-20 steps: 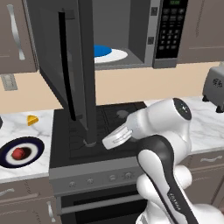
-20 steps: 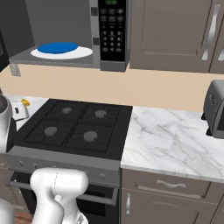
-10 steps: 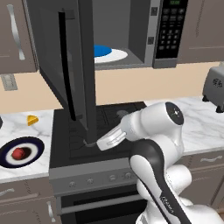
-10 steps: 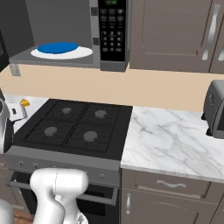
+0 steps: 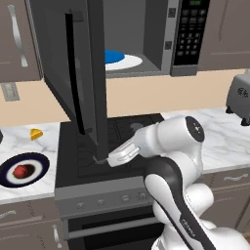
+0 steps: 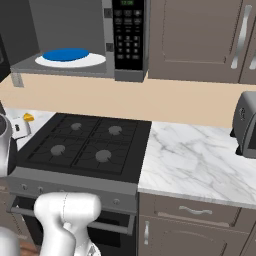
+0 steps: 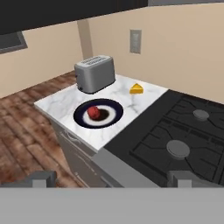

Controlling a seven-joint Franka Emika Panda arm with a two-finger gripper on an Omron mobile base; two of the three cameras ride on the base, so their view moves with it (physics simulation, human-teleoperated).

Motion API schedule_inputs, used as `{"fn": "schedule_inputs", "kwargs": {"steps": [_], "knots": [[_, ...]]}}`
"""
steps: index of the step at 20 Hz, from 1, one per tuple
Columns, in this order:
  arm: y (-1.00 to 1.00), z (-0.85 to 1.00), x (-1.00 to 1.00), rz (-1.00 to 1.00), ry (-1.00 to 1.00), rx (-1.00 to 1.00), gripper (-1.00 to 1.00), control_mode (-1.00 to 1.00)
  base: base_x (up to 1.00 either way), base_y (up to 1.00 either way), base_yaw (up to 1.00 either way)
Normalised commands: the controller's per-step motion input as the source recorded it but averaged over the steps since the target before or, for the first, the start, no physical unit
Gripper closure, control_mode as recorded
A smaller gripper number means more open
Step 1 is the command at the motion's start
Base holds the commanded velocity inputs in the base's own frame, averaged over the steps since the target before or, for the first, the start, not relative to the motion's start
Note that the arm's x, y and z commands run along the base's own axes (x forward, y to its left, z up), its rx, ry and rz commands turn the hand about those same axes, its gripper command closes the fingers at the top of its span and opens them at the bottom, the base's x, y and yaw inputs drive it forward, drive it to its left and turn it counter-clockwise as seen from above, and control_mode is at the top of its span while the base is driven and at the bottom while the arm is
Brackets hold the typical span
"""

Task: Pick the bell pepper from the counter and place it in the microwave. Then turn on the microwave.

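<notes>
End effector (image 7: 109,178) apart, empty, over stovetop (image 5: 122,141); bell pepper (image 7: 93,112) on plate (image 7: 83,117), microwave (image 5: 141,34) open.

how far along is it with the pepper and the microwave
Done: the microwave door stands open, a blue plate on its turntable. In hand: nothing; the open fingers point toward the bell pepper, which sits on the plate on the counter. Left: grasp it, put it in the microwave, shut the door, start it.

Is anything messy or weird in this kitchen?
Nothing is spilled or broken. The microwave door hangs wide open over the stovetop, and a yellow wedge lies bare on the counter beside the plate holding the bell pepper.
</notes>
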Motion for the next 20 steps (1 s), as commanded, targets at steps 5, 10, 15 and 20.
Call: {"fn": "schedule_inputs", "kwargs": {"steps": [5, 10, 15, 20], "knots": [[0.16, -0.30, 0.02, -0.09, -0.08, 0.10, -1.00, -1.00, 0.00, 0.00, 0.00], [0.13, -0.35, 0.08, -0.10, -0.02, 0.08, -1.00, -1.00, 0.00, 0.00, 0.00], [0.01, -0.36, 0.09, -0.03, 0.00, 0.08, -1.00, -1.00, 0.00, 0.00, 0.00], [0.06, -0.38, 0.01, 0.00, -0.07, 0.06, -1.00, -1.00, 0.00, 0.00, 0.00]]}}
